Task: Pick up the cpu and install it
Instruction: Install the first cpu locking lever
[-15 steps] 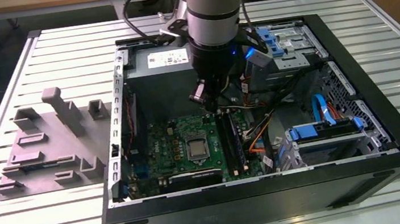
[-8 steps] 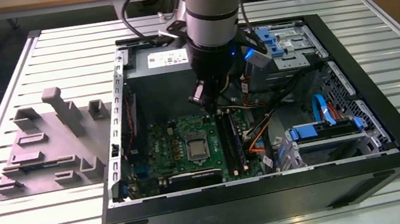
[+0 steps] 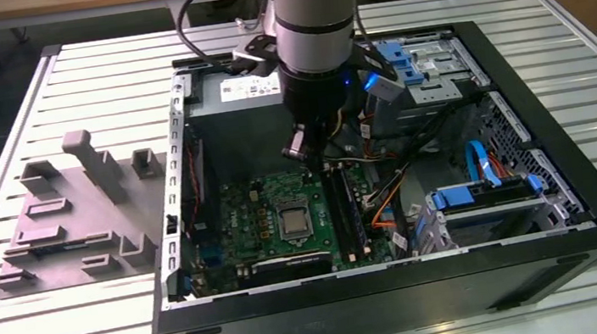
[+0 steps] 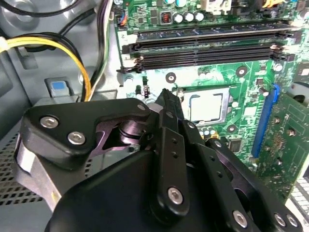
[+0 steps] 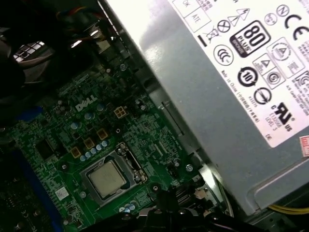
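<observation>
The hand hangs inside the open computer case, above the green motherboard. In the second wrist view its black linkages converge to a tip just beside the socket; the fingers are together.

The cpu sits in the metal-framed socket on the motherboard. It is a small flat square with a pale silvery-beige top and a darker rim. In the second wrist view the cpu appears as a light square inside the frame, below the black memory slots. In the exterior view the socket lies near the middle of the board.

The grey power supply carries a white label with certification symbols; smaller print is not legible. White lettering is printed on the board near the socket.

A grey plastic fixture rests on the slatted desk, at the exterior view's left of the case. Yellow and black cables run beside the board.
</observation>
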You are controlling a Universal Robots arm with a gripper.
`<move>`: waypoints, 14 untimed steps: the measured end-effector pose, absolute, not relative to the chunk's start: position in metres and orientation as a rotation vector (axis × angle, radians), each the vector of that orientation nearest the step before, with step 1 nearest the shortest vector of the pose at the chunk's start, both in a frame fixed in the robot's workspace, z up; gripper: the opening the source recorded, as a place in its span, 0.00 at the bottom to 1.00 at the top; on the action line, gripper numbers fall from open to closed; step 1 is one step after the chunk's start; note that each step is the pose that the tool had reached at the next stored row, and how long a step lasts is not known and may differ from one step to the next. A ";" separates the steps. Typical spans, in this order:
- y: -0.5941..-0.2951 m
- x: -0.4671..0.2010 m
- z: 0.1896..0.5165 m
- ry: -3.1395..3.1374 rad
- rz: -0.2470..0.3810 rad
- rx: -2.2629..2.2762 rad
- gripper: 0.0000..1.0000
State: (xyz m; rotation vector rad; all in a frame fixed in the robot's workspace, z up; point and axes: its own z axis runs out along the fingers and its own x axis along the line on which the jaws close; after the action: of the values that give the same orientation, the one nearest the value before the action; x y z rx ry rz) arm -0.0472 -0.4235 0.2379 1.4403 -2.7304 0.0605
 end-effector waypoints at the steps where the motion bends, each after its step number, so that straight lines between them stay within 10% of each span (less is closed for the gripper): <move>1: -0.425 -0.047 0.238 -2.730 0.061 1.442 0.11; 14: -0.435 -0.051 0.237 -2.684 0.058 1.530 0.11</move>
State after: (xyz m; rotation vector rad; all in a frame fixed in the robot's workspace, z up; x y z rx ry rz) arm -0.0511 -0.4348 0.2374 1.5301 -2.6845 0.0585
